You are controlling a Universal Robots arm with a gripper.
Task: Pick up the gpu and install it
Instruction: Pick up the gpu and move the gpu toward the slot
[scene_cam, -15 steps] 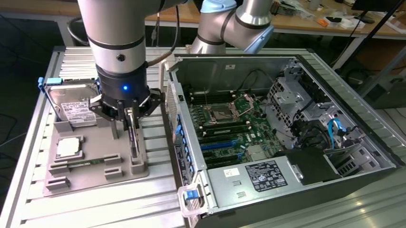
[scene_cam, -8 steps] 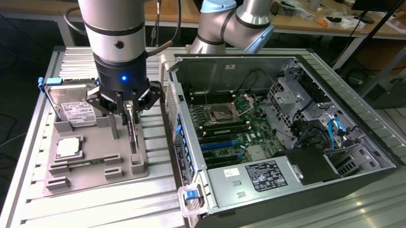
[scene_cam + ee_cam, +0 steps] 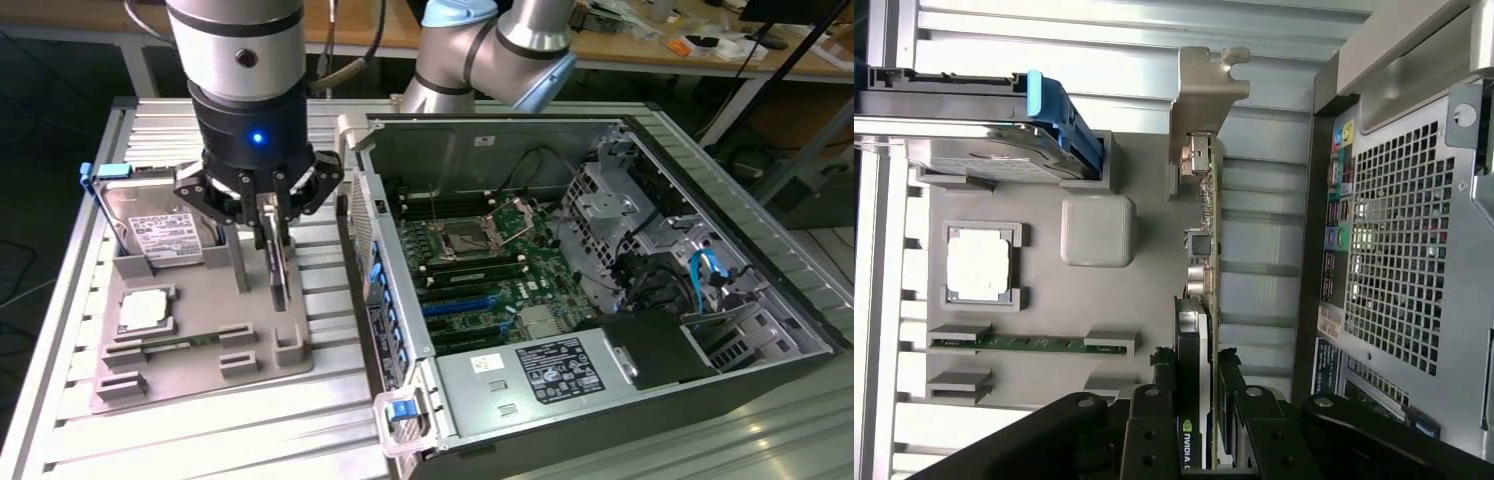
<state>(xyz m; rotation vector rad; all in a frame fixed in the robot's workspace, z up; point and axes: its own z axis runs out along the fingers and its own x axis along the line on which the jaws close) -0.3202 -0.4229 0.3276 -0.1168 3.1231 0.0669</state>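
The gpu (image 3: 278,265) stands on edge over the grey parts tray (image 3: 200,375), a thin dark card seen end-on. My gripper (image 3: 271,215) comes down on it from above, fingers pressed to both of its faces. In the wrist view the gpu (image 3: 1202,250) runs from its silvery end bracket (image 3: 1206,85) down between the black fingers (image 3: 1154,420), where the gripper (image 3: 1194,410) is shut on it. The open computer case (image 3: 494,125) lies to the exterior view's right, its motherboard with blue slots (image 3: 461,305) exposed.
On the tray sit a silver hard drive (image 3: 167,235) in a blue frame, a square processor chip (image 3: 144,312) and a memory stick (image 3: 180,345). The case's perforated rear panel (image 3: 1399,250) is close beside the card. A second arm (image 3: 494,50) stands behind the case.
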